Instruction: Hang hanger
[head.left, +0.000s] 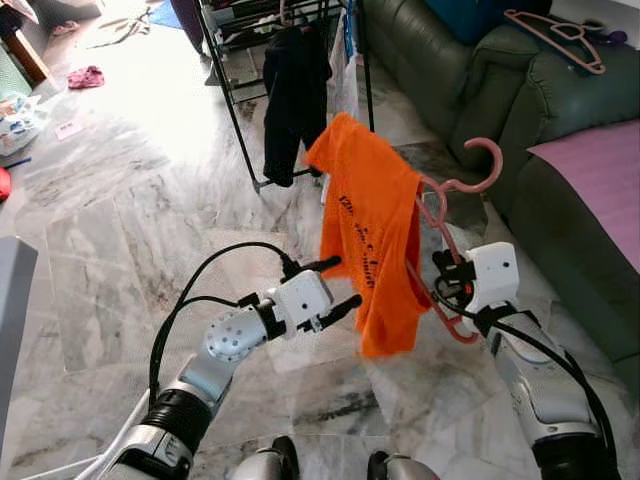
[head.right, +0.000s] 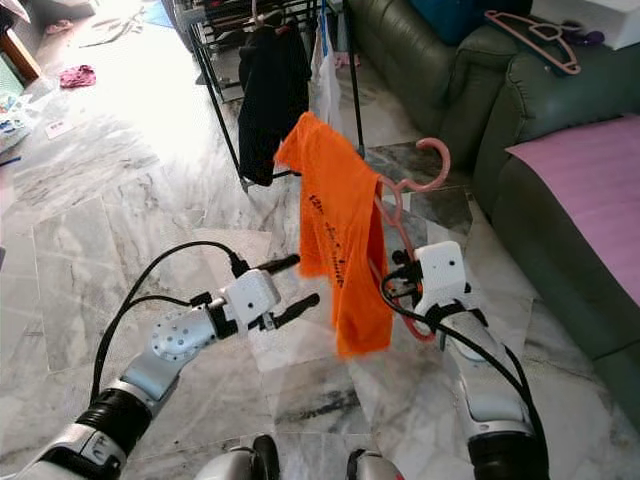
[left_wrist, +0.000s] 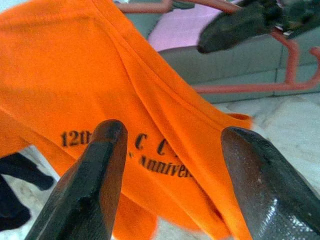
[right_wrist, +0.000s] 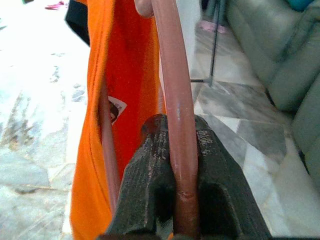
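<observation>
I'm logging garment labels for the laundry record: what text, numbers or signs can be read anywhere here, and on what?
"12th" on the orange shirt, start of the lower line of its black print; the next part is hidden behind a finger of the left end effector.
"C C" on the line above, cut off.
"Annive", the line below, blurred and cut off.
The shirt's small inside tag: too small to read.

I see the pink plastic hanger held up in the air, tilted, its hook pointing up and away from me. An orange T-shirt with dark lettering is draped over it, hanging down above the marble floor.
</observation>
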